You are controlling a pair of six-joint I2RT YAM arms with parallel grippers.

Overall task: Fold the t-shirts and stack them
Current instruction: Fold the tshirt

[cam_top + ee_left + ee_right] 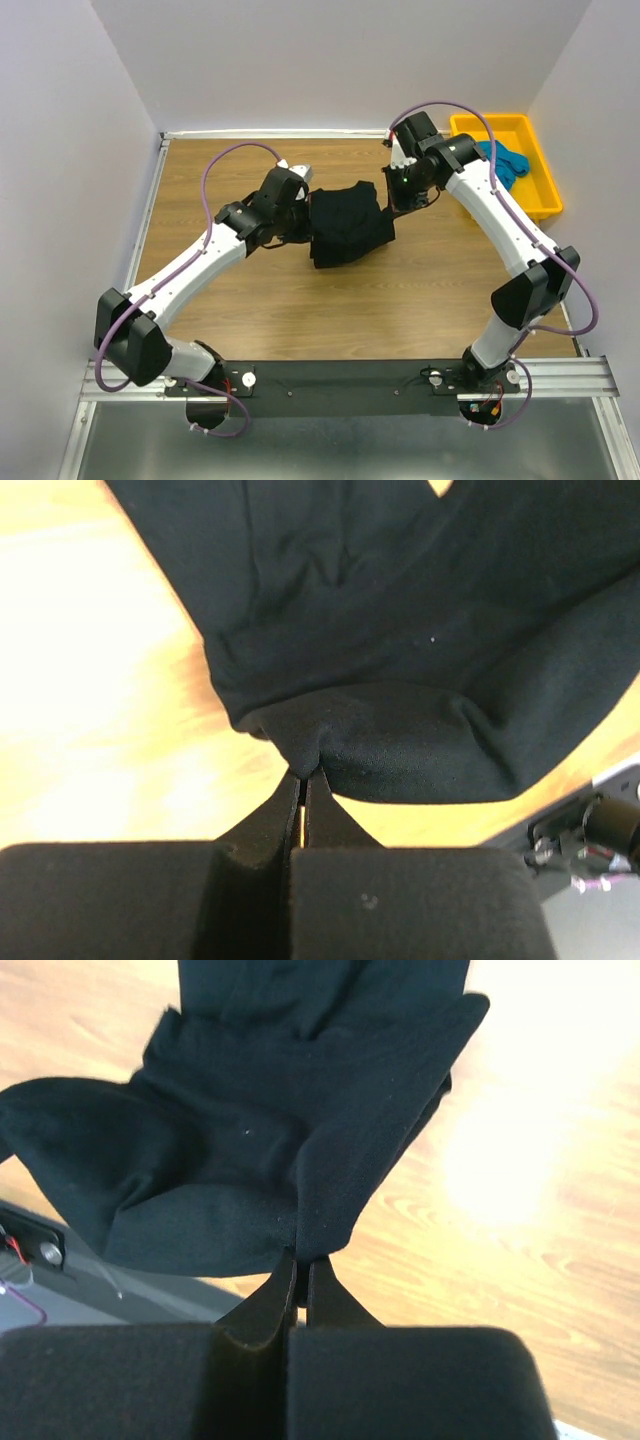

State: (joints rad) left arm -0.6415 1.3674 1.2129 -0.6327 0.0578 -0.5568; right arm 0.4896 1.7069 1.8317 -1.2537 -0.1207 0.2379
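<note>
Left wrist view: left claw pinched shut on a fold of the black t-shirt. Right wrist view: right claw clamped tight on the opposite edge of it. Garment is held up off the bench, between both arms; teal t-shirt lies in yellow tray, far right corner.

black t-shirt runs off top edge in both wrist views; teal t-shirt partly behind right arm (yellow tray too).
</note>
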